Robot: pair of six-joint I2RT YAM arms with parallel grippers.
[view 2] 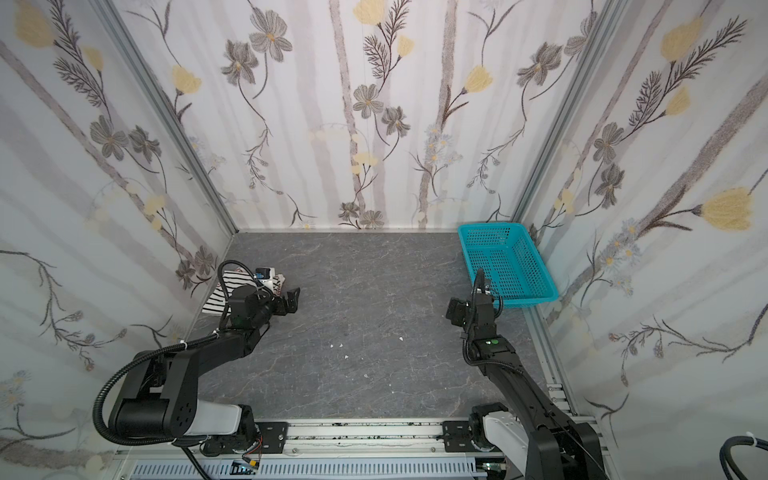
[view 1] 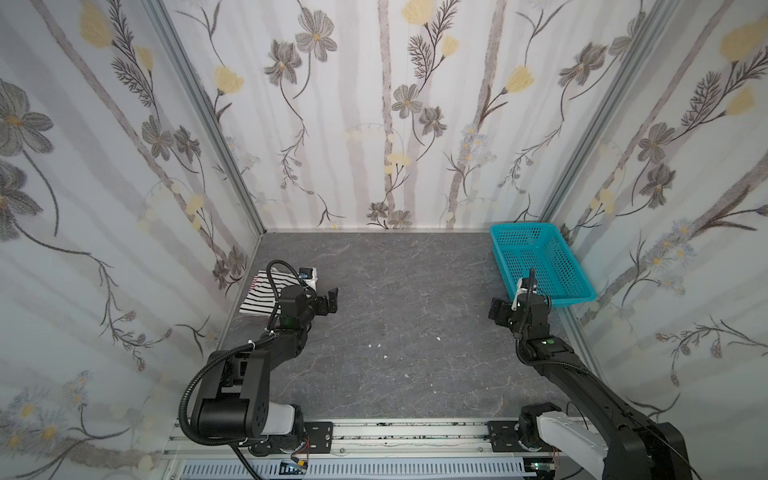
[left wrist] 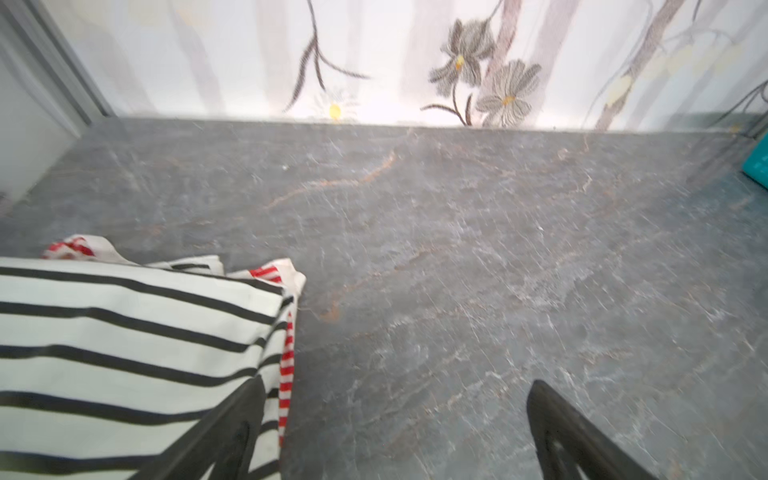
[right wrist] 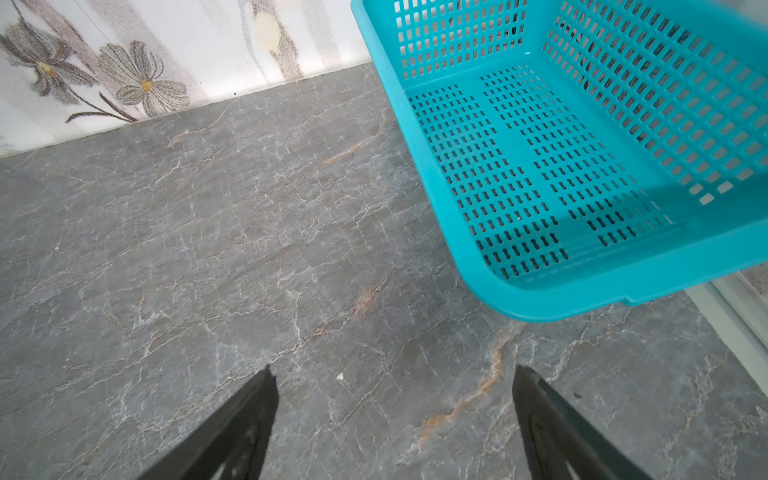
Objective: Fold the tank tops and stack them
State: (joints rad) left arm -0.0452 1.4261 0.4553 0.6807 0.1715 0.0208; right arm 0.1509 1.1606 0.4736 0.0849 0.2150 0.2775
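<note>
The black-and-white striped tank top [view 1: 258, 298] [view 2: 214, 300] lies folded at the table's left edge, partly hidden by my left arm. In the left wrist view this black-and-white top [left wrist: 124, 353] rests on the red-and-white tank top [left wrist: 286, 374], whose striped edges stick out from under it. My left gripper [view 1: 330, 301] [view 2: 291, 300] [left wrist: 397, 384] is open just right of the pile, one finger over its edge and nothing held. My right gripper [view 1: 496, 311] [view 2: 455, 309] [right wrist: 395, 370] is open over bare table near the basket.
A teal perforated basket [view 1: 523, 227] [view 2: 490, 226] [right wrist: 582, 299] stands empty at the back right corner against the wall. Floral-papered walls close in the grey marbled table [view 1: 415, 291] on three sides. A few small white specks [view 1: 378, 345] lie mid-table.
</note>
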